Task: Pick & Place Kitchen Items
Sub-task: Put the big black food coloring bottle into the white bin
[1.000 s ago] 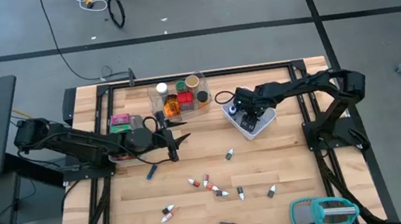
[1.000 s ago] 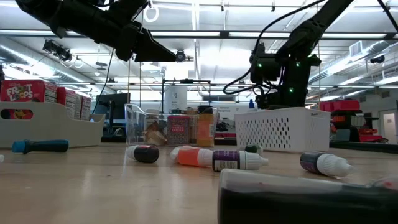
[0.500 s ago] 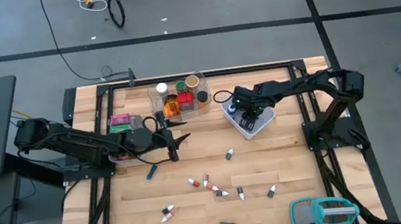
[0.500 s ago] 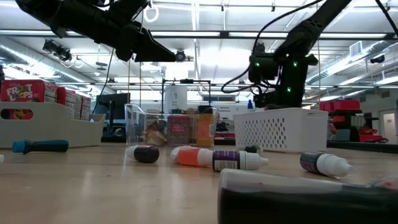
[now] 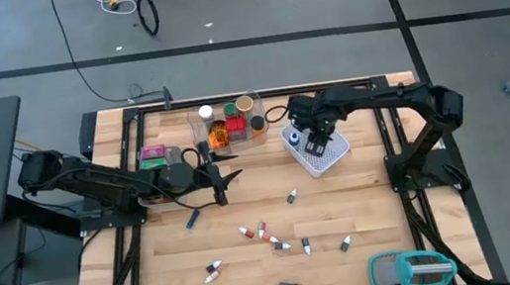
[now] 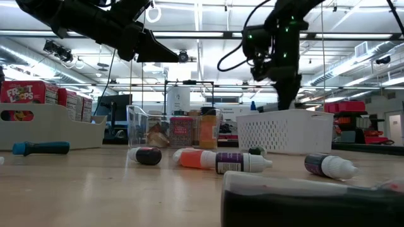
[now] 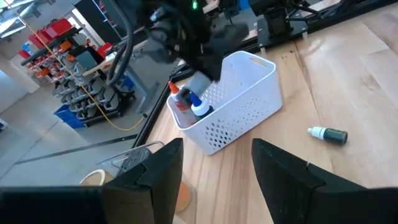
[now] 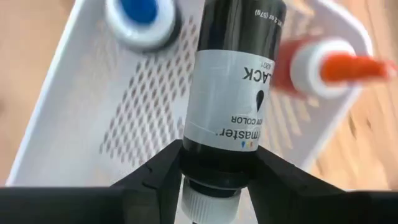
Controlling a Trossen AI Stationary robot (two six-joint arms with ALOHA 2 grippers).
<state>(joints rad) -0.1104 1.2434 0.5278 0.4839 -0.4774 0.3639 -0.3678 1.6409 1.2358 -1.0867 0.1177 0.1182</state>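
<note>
Right gripper (image 8: 217, 171) hangs over the white mesh basket (image 5: 322, 153), fingers clamped around a black vial (image 8: 233, 93); its label reads "BLACK" and "COLOR". Below in the basket lie a blue-capped bottle (image 8: 142, 15) and an orange-tipped one (image 8: 329, 65). Left gripper (image 7: 214, 171) hovers mid-table, fingers apart, holding nothing.

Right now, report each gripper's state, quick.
Left gripper: open, holding nothing, hovering just in front of the clear tray.
Right gripper: shut on the black vial, above the white mesh basket.
</note>
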